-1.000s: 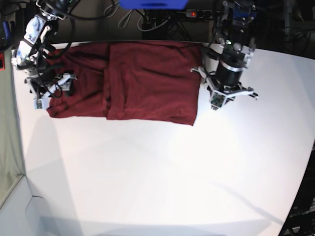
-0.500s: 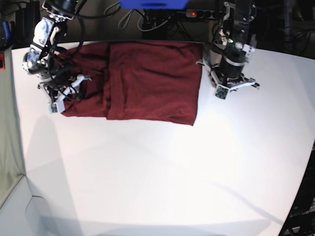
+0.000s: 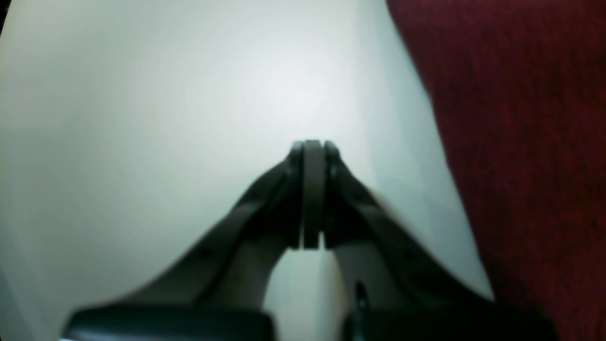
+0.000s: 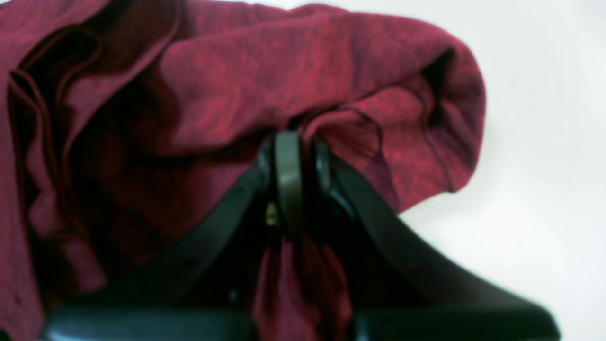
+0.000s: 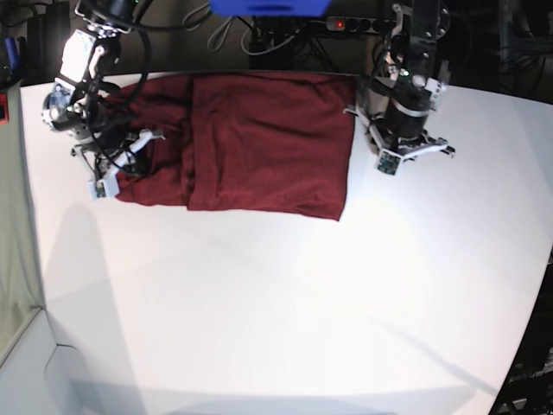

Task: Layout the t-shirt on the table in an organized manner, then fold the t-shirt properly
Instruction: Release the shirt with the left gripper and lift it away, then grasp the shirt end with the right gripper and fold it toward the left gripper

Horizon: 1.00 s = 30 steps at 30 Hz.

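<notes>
The dark maroon t-shirt (image 5: 259, 143) lies partly folded at the back of the white table (image 5: 276, 303). On the left of the base view, my right gripper (image 5: 121, 169) is at the shirt's left edge. The right wrist view shows this gripper (image 4: 289, 142) shut on a bunched fold of the t-shirt (image 4: 284, 71), with cloth hanging between the fingers. My left gripper (image 5: 393, 156) hovers just beyond the shirt's right edge. Seen from the left wrist, it (image 3: 312, 147) is shut and empty over bare table (image 3: 142, 94), and the t-shirt (image 3: 521, 118) lies off to its right.
A power strip with a red light (image 5: 346, 23), cables and a blue object (image 5: 270, 7) sit behind the table's far edge. The table's left edge (image 5: 30, 225) runs beside a lower grey surface. White tabletop stretches in front of the shirt.
My right gripper has shut on the shirt's left edge and drawn it inward to the right. The left arm moved back toward the far edge and has stayed shut.
</notes>
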Available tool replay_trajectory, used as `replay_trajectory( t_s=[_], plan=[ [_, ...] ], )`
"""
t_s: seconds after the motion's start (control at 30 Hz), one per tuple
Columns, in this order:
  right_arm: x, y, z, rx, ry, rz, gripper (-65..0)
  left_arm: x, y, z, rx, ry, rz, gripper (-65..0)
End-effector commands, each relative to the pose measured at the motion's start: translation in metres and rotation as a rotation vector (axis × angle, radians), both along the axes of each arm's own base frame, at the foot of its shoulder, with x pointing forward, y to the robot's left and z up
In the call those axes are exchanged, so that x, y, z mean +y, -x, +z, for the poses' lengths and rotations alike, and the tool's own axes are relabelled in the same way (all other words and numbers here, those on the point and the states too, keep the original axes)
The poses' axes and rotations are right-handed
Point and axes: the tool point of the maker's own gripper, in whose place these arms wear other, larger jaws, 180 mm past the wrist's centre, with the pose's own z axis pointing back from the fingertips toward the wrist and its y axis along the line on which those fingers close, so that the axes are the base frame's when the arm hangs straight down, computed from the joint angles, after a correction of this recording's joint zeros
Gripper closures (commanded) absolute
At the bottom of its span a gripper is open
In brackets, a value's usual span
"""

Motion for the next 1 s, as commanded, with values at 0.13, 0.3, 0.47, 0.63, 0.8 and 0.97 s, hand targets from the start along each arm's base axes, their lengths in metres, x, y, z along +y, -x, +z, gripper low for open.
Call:
replay_trajectory(
  t_s=[0.13,0.3,0.47,0.63,0.8,0.97],
  plan=[
    [0.002,-0.012,0.057,-0.187,-0.014,0.018,0.0,-0.003,0.0,0.001,-0.015,0.013,-0.003,-0.1],
    [0.03,-0.009,0.084,-0.265,-0.033,0.098,0.0,-0.012,0.007,-0.017,0.034,0.04,0.013,-0.1],
    [0.057,-0.002,0.103,-0.31,-0.044,0.174,0.0,-0.019,0.009,-0.021,0.044,0.063,0.022,-0.1],
    [0.089,0.01,0.12,-0.346,-0.05,0.273,0.0,-0.023,0.008,-0.02,0.042,0.074,0.027,-0.1],
    [0.127,0.019,0.12,-0.342,-0.088,0.396,0.0,-0.027,0.008,-0.02,0.042,0.086,0.031,-0.1],
    [0.173,0.026,0.128,-0.362,-0.137,0.536,0.0,-0.023,0.016,-0.03,0.109,0.066,0.05,-0.1]
  ],
)
